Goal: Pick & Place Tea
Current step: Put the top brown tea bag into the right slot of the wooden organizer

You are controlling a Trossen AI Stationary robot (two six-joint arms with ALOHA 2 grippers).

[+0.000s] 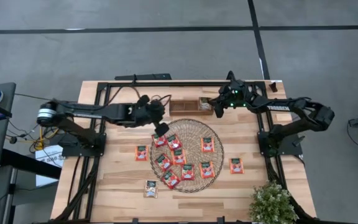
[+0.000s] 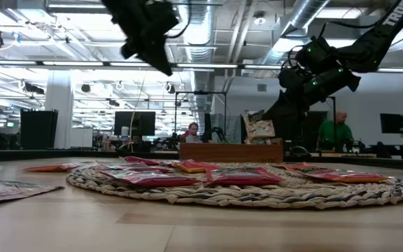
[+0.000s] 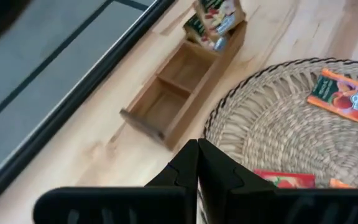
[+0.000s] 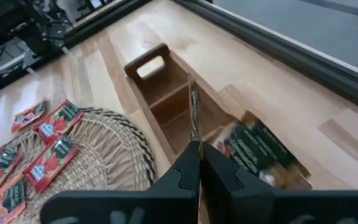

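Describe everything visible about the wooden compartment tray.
The wooden tray is a long brown box with three compartments split by thin dividers and a cut-out handle in one end wall. It sits flat on the table's far side, just beyond the round woven mat. One end compartment holds pale sachets standing upright; the other two look empty. The right gripper, shut on a thin sachet, hovers above it.

A round woven mat (image 1: 191, 155) lies at the middle of the light wooden table (image 1: 123, 193), and a brown wooden three-compartment tray (image 1: 188, 106) sits just beyond the mat's far edge. A small leafy potted plant (image 1: 271, 204) stands at the table's near right corner. In the low view, a person in a green top (image 2: 336, 131) is in the office beyond.
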